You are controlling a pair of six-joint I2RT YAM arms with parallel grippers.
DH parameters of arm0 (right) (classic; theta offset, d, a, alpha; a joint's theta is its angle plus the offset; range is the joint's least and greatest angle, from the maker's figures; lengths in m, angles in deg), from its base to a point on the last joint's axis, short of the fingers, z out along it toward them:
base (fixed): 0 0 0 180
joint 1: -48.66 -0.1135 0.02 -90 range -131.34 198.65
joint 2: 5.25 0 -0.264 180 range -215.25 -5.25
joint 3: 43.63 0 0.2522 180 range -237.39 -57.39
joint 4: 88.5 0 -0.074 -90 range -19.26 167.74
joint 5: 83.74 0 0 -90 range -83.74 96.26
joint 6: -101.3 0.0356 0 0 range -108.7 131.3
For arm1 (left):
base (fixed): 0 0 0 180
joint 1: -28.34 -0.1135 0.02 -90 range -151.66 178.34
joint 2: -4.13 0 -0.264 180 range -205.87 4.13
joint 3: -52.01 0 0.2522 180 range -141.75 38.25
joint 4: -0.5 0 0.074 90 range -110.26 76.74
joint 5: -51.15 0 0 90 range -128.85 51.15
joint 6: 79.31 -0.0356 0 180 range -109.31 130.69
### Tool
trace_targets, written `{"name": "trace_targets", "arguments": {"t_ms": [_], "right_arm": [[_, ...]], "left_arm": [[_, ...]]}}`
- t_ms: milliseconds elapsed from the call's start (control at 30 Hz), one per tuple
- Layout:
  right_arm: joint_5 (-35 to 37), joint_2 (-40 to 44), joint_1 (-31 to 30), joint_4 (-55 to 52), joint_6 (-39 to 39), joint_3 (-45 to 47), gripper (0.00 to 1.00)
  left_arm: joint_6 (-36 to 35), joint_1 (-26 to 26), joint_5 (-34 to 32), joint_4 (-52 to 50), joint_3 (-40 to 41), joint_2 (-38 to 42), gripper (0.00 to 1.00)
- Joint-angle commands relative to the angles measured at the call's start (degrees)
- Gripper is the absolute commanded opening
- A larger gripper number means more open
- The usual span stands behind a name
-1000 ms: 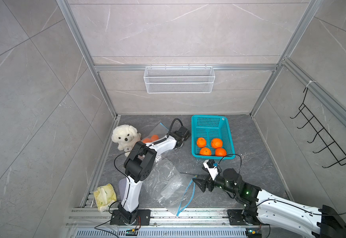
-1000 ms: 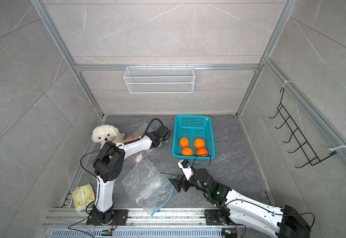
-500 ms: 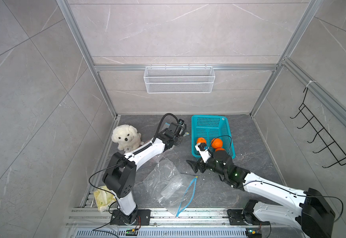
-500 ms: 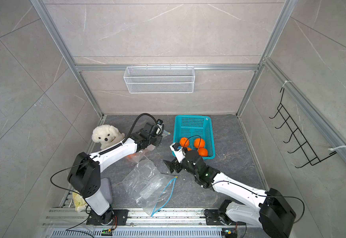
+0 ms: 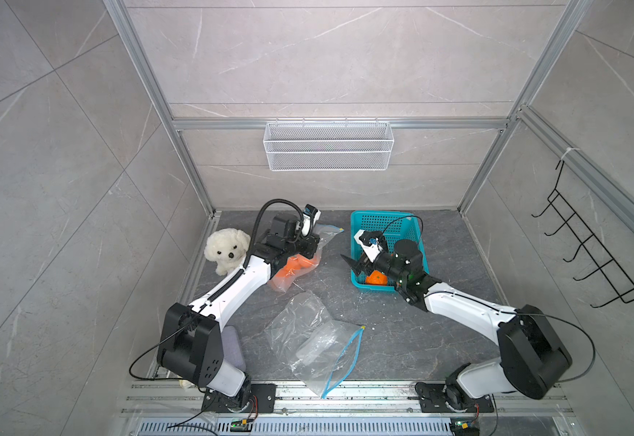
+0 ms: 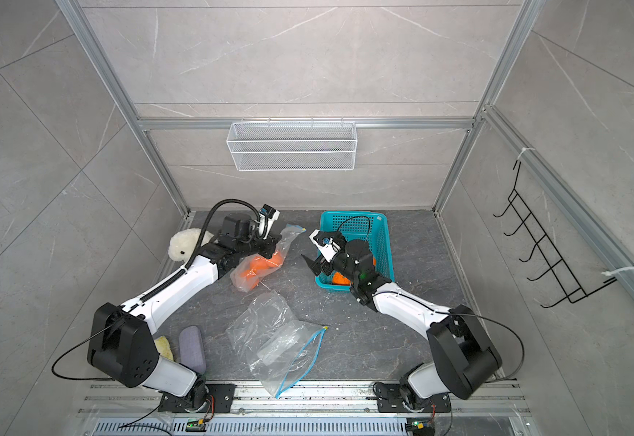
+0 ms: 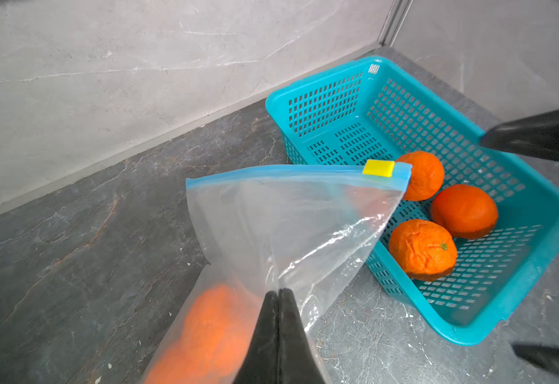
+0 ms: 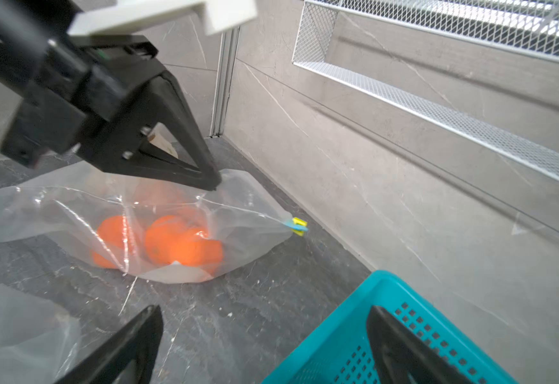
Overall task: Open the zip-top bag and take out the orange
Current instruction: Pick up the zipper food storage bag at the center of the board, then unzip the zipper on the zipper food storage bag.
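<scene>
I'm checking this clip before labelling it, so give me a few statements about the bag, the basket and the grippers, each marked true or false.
1. The left gripper is shut on the zip-top bag. True.
2. The right gripper holds an orange. False: its jaws stand open and empty.
3. Three oranges lie in the teal basket. True.
4. The plush dog sits in the teal basket. False: it sits outside it.
</scene>
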Motion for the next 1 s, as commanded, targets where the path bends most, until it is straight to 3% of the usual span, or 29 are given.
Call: {"name": "trace_targets", "arguments": {"t_ms": [0,133,267,467,667,767,867,967], "right_arm": [[-11.8,-2.6,3.9,6.5,-0.4,-2.3,0.97],[-20.6,-5.5,7.4,11.6,0.3,-3.2,0.93],[-28.1,-8.7,7.6,13.1,-3.1,-4.6,0.91],[-31.9,-13.4,7.5,18.7,-4.8,-6.7,0.91],[-34.0,-17.0,7.7,15.6,-6.6,-12.3,0.85],[-38.4,-17.8,7.6,9.3,-9.3,-16.0,0.69],[-41.8,-18.3,7.7,-7.2,-15.9,-21.9,0.4],[-43.9,-19.7,7.5,-23.4,-23.4,-28.0,0.18]], "left_arm": [[-0.4,-2.4,12.1,4.2,0.3,3.1,0.0],[0.4,-3.3,20.1,6.4,3.4,5.4,0.0],[1.4,-3.8,21.1,7.9,4.5,6.5,0.0],[-0.2,-4.8,28.5,7.6,3.6,5.5,0.0],[-0.9,-6.8,33.2,7.4,2.7,3.9,0.0],[-0.7,-7.6,33.5,6.9,2.1,3.0,0.0],[-0.4,-7.9,33.4,7.3,2.5,2.5,0.0],[0.9,-8.1,35.4,10.3,3.3,2.8,0.0]]}}
